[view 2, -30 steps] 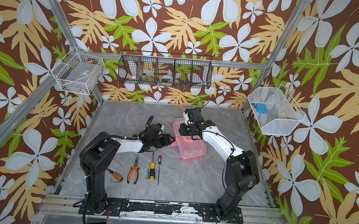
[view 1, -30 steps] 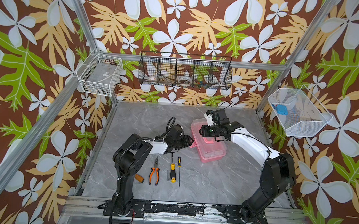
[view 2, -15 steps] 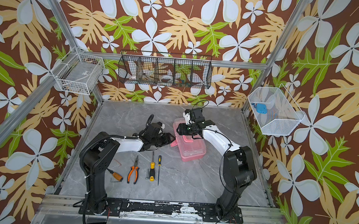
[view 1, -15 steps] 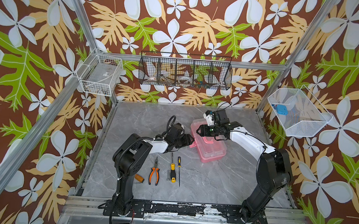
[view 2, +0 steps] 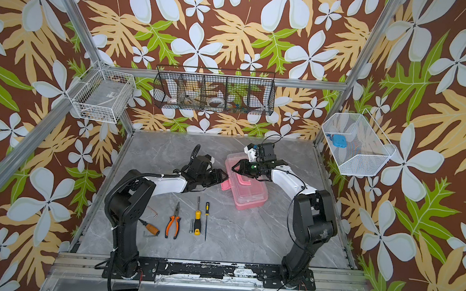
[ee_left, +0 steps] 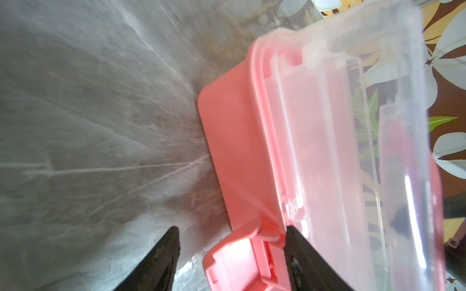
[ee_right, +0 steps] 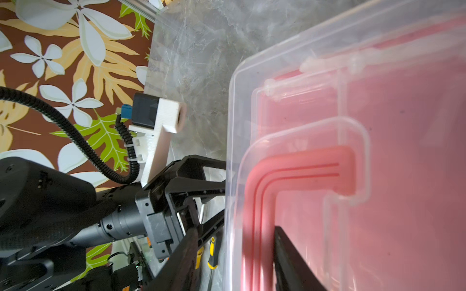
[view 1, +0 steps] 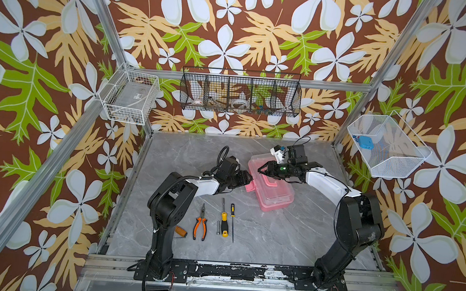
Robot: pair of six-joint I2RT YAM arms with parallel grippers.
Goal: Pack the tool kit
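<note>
Near the middle of the worktop (view 1: 276, 237) the case (view 1: 277, 194) sits where it sat a second ago, lid (ee_right: 403, 126) down as far as I can tell. What has changed is the right claw (view 1: 260, 170): it has turned almost in place and opened its jaws slightly. They are apart, astride the lid's rim, one finger outside the rim and the other on top beside the handle (ee_right: 302, 171). I see no clamp yet. The left claw (view 1: 249, 178) has barely shifted. Its jaws are apart with the latch (ee_left: 234, 259) between them, and the latch stands flipped outward. Pliers (view 1: 200, 228) and both screwdrivers (view 1: 223, 225) lie untouched, well apart from the case toward the front. My reading is that the latch is freed, lifting the lid comes next, and packing has not begun.
</note>
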